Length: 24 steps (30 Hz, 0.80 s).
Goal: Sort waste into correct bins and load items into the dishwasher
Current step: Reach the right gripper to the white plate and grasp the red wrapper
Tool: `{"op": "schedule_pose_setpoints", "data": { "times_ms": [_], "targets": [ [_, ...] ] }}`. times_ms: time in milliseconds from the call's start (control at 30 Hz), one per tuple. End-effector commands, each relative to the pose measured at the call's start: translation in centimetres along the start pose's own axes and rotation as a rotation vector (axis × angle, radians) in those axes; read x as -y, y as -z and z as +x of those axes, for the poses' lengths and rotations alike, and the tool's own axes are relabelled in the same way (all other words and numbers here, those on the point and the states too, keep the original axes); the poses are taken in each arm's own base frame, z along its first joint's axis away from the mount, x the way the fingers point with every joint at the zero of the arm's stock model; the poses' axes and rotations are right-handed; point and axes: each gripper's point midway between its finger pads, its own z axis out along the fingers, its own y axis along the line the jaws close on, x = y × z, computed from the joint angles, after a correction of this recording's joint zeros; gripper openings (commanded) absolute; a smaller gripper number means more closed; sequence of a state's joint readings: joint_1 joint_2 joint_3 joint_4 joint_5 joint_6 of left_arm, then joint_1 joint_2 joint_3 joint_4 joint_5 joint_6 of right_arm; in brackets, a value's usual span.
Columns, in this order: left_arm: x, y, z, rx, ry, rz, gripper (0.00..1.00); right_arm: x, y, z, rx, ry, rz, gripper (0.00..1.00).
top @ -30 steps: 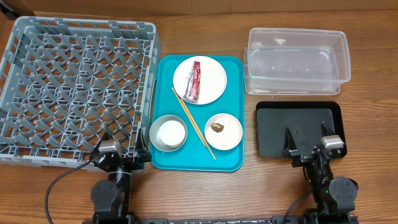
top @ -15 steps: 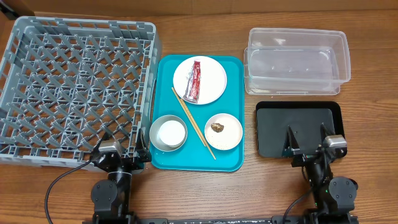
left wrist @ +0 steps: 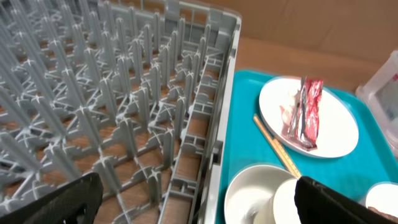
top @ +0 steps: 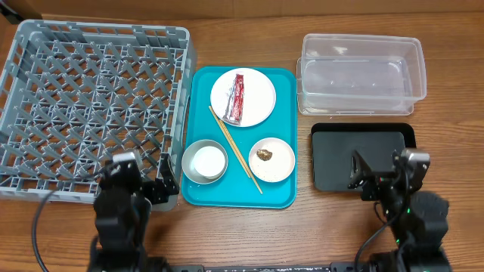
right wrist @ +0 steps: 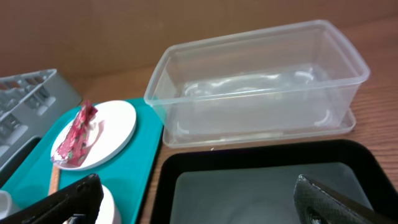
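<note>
Snack wrapper (top: 237, 98): red with white print, long and narrow, creased, lying 12-to-6 on left half of large white plate (top: 261, 94). Plate sitting at 12 o'clock end of teal tray (top: 284, 193), mid wooden table (top: 249, 234). In left wrist view, some pale bits beside wrapper on plate, too small to identify.

Brown food lump (top: 264, 154): small, irregular, roughly centred on small white plate (top: 281, 165), at 4 o'clock of teal tray.

Grey metal bowl (top: 188, 171): at 8 o'clock of teal tray, white cup (top: 208, 160) upright inside it.

Wooden chopsticks (top: 235, 149): thin pair, side by side, flat on teal tray. Running diagonally from 11 o'clock by large plate's edge down to 5 o'clock, passing between bowl and small plate.

Dish rack (top: 98, 29): grey, square, lattice grid of upright pegs, biggest item in view. At 9 o'clock of teal tray, right wall just beside tray edge.

Clear tub (top: 361, 38): see-through plastic, rounded corners, at 2 o'clock of teal tray. Black tray (top: 336, 151): shallow, matte, rectangular, at 6 o'clock of tub and just beside it, at 3 to 4 o'clock of teal tray.

Left gripper (top: 144, 174): at near right corner of rack, close to bowl. Fingers (left wrist: 56, 202) spread wide, gripping nothing.

Right gripper (top: 380, 170): over 6 o'clock edge of black tray. Fingers (right wrist: 339, 199) likewise spread apart, nothing between them.
</note>
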State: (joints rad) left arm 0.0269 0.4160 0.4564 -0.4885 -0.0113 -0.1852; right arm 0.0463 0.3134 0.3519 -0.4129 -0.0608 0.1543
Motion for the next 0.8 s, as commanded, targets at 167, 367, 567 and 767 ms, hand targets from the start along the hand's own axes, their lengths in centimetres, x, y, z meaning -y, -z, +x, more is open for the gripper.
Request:
{"op": "schedule_pose_setpoints", "data": {
  "times_ms": [167, 367, 567, 767],
  "targets": [
    [0.6, 0.3, -2.5, -0.281, 0.004, -0.041, 1.0, -1.8, -1.2, -2.9, -0.264, -0.037, -0.014, 1.0],
    [0.3, 0.1, -1.0, -0.462, 0.004, -0.076, 1.0, -2.1, -2.6, -3.3, -0.476, -0.065, 0.017, 1.0],
    [1.5, 0.1, 0.4, -0.539, 0.052, -0.013, 1.0, -5.0, -3.9, -3.8, -0.549, -0.114, -0.138, 1.0],
    [1.9, 0.1, 0.4, -0.543, 0.053, 0.006, 1.0, -6.6, -4.3, -4.3, -0.535, -0.115, -0.218, 1.0]
  ]
}}
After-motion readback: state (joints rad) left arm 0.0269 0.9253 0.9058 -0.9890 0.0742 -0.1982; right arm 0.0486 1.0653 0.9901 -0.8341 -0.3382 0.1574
